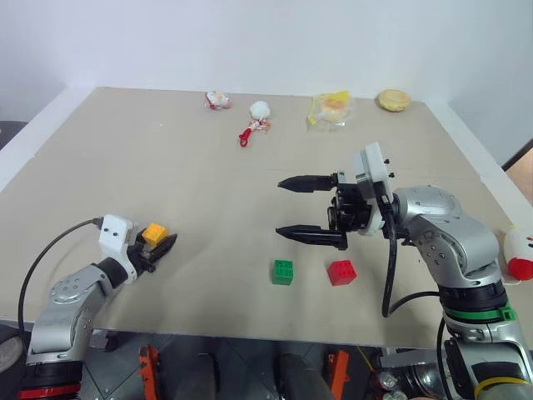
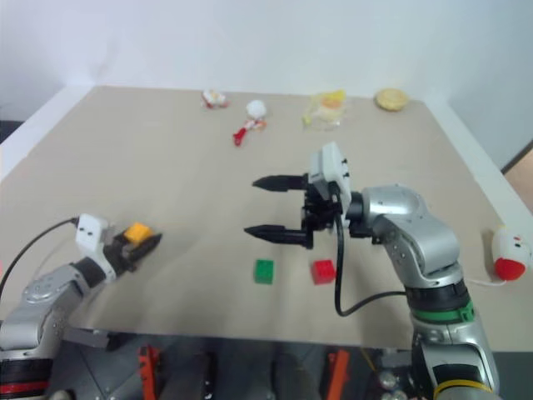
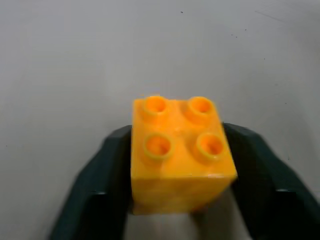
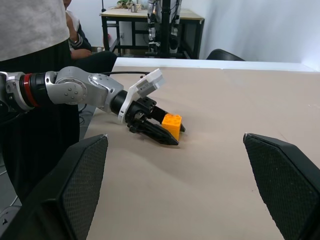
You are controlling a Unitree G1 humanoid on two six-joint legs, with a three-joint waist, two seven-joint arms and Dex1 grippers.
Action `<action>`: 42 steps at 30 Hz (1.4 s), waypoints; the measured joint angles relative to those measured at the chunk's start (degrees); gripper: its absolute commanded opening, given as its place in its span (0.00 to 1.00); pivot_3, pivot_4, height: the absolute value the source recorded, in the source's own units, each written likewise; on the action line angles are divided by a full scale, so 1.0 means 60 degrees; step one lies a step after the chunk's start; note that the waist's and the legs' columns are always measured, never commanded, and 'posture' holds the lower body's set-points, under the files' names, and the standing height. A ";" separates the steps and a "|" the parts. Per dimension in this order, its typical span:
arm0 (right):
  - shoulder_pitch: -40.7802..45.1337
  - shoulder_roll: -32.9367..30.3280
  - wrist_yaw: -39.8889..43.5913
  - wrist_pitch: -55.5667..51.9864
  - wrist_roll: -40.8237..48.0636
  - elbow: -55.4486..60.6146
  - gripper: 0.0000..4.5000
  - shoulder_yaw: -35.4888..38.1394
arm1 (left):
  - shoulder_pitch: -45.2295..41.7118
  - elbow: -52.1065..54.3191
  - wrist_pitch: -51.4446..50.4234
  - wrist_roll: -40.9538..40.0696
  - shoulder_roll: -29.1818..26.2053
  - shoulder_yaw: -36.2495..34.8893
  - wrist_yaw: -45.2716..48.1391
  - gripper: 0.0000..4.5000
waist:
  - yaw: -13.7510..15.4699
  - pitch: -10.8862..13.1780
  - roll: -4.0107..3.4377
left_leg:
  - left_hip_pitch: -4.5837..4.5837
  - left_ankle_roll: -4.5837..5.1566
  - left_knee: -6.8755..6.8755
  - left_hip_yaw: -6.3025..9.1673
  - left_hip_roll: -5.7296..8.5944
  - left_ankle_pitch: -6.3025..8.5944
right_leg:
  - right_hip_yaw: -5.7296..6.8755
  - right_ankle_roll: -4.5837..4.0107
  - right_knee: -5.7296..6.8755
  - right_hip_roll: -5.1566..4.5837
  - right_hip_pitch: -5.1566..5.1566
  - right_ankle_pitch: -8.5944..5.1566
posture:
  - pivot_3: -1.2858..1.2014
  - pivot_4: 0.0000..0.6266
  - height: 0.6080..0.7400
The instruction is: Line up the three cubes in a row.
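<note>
The orange-yellow cube (image 1: pixel 154 233) sits at the table's near left, studs up, with my left gripper (image 1: pixel 166 244) shut on it. In the left wrist view both black fingers (image 3: pixel 100 190) press against the cube's (image 3: pixel 177 155) sides. The green cube (image 1: pixel 282 272) and the red cube (image 1: pixel 342 272) rest side by side near the front edge, a small gap between them. My right gripper (image 1: pixel 280 207) hovers just behind them, pointing left, open wide and holding nothing. The right wrist view looks across at the left gripper holding the orange-yellow cube (image 4: pixel 171 125).
A white-and-red toy (image 1: pixel 518 254) lies at the table's right edge. Along the far side are small red-and-white trinkets (image 1: pixel 218 100) (image 1: pixel 259 112), a yellow packet (image 1: pixel 331 108) and a round bun (image 1: pixel 394 100). A person (image 4: pixel 30 25) stands beyond the table's left side.
</note>
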State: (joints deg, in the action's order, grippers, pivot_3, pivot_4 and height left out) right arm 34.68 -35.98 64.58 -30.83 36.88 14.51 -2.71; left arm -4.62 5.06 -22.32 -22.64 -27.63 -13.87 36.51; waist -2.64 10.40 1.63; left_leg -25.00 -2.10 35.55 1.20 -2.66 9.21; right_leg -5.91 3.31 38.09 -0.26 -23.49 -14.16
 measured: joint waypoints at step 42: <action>-0.3413 -0.2163 -0.0664 -0.0621 0.1016 0.2573 1.00 0.1983 | -0.4150 -0.3675 0.3285 0.1089 -0.0524 0.4622 0.8143 0.30 | -0.0007 0.0000 0.0000 | -0.0013 0.0000 0.0001 -0.0015 -0.0003 0.0002 | -0.0016 0.0021 0.0000 0.0008 0.0005 -0.0025 | 0.52 0.24 1.00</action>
State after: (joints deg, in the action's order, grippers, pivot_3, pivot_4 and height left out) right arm 14.20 -48.96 60.59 -34.56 42.97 29.94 9.19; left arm -29.53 -16.98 -2.61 -16.11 -30.77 13.86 85.37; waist -2.68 10.40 1.63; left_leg -25.08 -2.10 35.55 1.11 -2.68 9.22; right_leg -6.01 3.44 38.09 -0.21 -23.46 -14.31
